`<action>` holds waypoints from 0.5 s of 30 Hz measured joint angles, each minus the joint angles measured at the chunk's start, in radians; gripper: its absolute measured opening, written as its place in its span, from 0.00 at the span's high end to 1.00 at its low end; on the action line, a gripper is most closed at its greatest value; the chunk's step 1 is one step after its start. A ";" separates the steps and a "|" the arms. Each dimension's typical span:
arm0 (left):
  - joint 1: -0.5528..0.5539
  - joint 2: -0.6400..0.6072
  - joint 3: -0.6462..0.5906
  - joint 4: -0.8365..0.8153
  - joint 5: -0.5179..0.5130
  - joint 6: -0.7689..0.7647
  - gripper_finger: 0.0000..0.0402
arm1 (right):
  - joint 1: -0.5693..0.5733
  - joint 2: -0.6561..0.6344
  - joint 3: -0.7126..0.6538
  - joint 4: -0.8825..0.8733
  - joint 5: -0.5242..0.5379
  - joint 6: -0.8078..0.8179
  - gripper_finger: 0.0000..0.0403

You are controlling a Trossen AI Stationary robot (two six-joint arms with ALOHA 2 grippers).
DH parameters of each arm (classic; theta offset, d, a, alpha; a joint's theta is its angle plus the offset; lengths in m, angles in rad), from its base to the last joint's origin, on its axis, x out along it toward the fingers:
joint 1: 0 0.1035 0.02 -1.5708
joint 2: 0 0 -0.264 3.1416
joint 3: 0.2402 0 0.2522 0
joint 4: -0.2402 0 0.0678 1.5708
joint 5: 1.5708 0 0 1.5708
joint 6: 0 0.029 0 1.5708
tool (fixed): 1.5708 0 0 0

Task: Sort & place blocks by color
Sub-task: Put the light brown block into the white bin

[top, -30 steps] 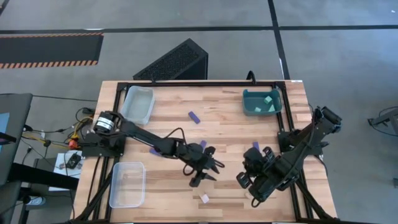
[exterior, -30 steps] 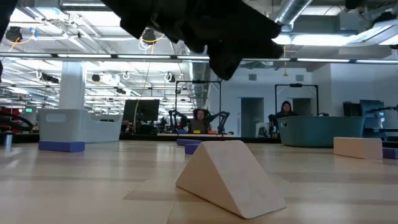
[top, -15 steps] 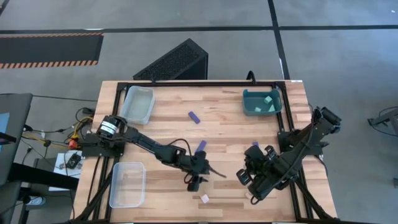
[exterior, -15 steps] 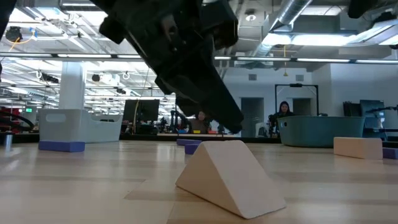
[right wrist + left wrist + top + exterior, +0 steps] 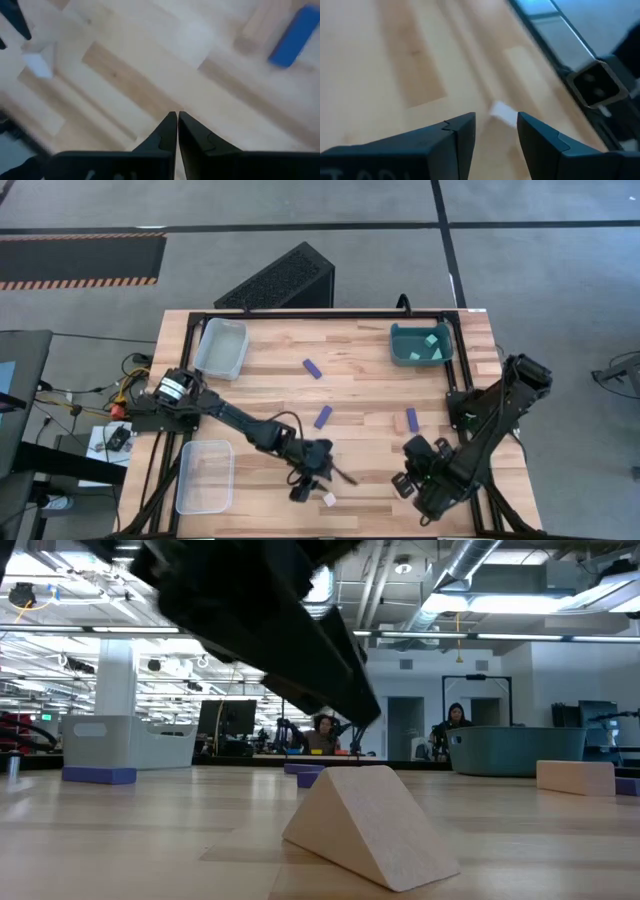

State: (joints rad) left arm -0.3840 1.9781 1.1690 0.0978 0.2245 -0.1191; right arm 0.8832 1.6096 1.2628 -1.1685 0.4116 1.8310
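Observation:
A pale tan wedge block [image 5: 328,500] lies on a flat face near the table's front edge; it looms large in the low view [image 5: 370,825]. My left gripper [image 5: 318,483] hovers open just above and left of it, and the wedge [image 5: 502,112] shows ahead between the fingers. Four dark blue bars [image 5: 312,369] [image 5: 322,416] [image 5: 411,419] lie flat on the wood. My right gripper [image 5: 410,478] is shut and holds nothing, above bare wood near the front right. Its wrist view shows a blue bar [image 5: 292,35] beside a tan block [image 5: 260,22].
A teal bin [image 5: 400,352] holding cyan cubes stands at the far right. One clear bin [image 5: 222,345] is at the far left and another [image 5: 205,475] at the near left. The black frame [image 5: 320,314] borders the table. A tan block [image 5: 575,777] lies to the right.
My left gripper has swung toward the table's near edge and sunk, coming close over the tan wedge and uncovering the blue bar at mid-table. My right gripper has drawn back toward the near edge and dropped, uncovering the blue bar at the right. No block has moved.

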 joint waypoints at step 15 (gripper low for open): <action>-0.084 0.004 0.000 0.021 -0.264 0.015 0.53 | 0.018 -0.001 -0.009 0.119 0.008 -0.065 0.90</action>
State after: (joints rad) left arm -0.4678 1.9817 1.1690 0.1188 -0.0391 -0.1038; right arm 0.9012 1.6089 1.2541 -1.0497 0.4199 1.7659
